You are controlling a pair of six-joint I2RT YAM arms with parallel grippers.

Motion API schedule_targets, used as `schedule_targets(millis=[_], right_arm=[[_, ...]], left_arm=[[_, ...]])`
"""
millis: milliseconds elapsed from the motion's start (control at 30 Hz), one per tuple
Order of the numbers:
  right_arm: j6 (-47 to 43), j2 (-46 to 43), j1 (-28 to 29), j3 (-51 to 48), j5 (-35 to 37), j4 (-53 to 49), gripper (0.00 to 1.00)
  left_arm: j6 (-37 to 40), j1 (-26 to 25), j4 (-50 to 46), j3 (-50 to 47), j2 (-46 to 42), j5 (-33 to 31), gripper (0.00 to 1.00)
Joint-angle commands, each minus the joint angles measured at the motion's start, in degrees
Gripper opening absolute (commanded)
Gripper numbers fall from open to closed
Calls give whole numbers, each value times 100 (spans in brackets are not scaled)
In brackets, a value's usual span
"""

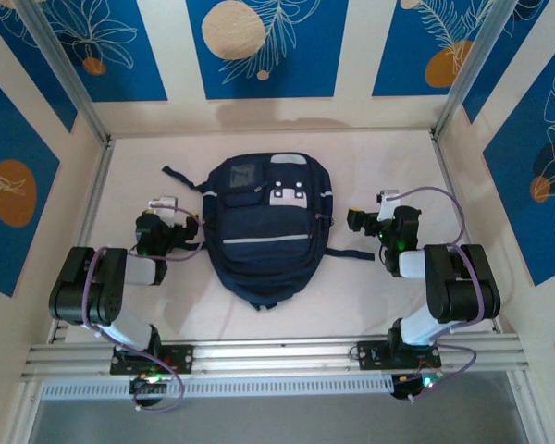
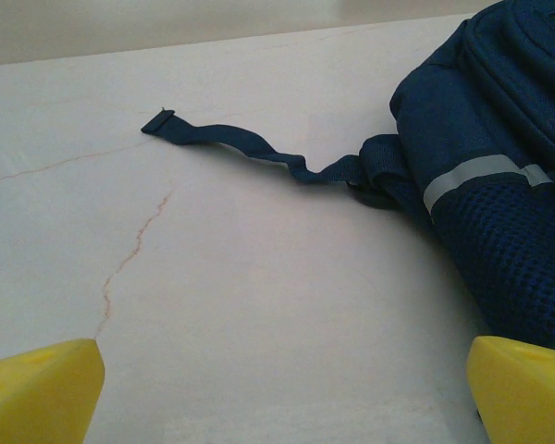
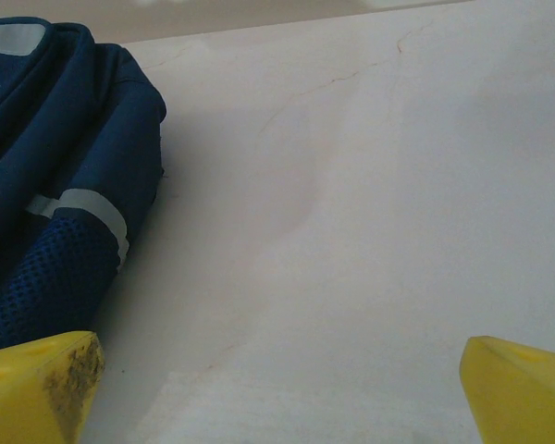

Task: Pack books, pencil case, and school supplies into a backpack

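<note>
Backpack (image 1: 259, 242) lies flat between wide-spread left gripper (image 1: 191, 229) and right gripper (image 1: 355, 220)

This is a robot lab cell. A left arm (image 1: 97, 291) and a right arm (image 1: 453, 287) are bolted to an aluminium rail (image 1: 277, 356) at the near edge of a plain white counter (image 1: 379, 305). A loose purple cable (image 1: 449, 196) runs along the right arm, and small green lamps (image 1: 151, 375) glow at the bases. Aluminium posts (image 1: 63, 69) frame the counter. The walls around it are flat panels (image 1: 305, 55) printed in blue with white leaf outlines and orange discs, like a backdrop.
</note>
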Motion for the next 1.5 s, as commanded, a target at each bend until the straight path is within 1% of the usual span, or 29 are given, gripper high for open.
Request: schedule_targets(millis=[0,1300,1467], right_arm=[[-37,-51,12,118,-44,43,99],[-37,-51,11,126,-40,43,99],[-37,-49,14,119,-43,45,99]], left_arm=[[-46,-2,72,47,-69,-78,100],[-46,-2,-45,125,-44,-96,100],[-46,0,71,49,-70,-78,100]])
